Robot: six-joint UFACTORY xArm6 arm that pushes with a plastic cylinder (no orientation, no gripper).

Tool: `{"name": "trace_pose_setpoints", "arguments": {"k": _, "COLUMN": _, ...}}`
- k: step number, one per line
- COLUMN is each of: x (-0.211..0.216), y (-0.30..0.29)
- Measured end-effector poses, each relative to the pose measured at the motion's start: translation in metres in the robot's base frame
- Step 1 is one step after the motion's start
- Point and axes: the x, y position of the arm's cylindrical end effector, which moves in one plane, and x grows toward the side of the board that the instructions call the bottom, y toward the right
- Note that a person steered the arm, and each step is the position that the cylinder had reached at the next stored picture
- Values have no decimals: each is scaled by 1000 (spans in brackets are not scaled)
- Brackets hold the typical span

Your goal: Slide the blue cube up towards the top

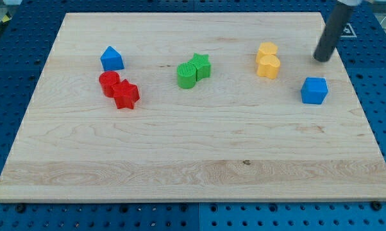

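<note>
On blue pegboard (372, 212), pale wooden board (193, 154)

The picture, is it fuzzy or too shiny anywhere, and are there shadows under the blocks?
Camera view: lighting is soft and even, no strong glare on the wooden board. Camera view: blocks look fairly sharp, like the blue cube and the red star, with only small faint shadows at their bases. Camera view: the dark rod looks slightly soft, my tip just behind the blue cube, apart.
</note>
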Motion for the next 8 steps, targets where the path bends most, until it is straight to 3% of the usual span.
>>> {"name": "trace_pose_setpoints", "arguments": {"k": 3, "x": 114, "y": 1}}
{"name": "trace_pose_setpoints", "arguments": {"k": 4, "x": 127, "y": -25}}
{"name": "trace_pose_setpoints", "arguments": {"k": 8, "x": 97, "y": -41}}
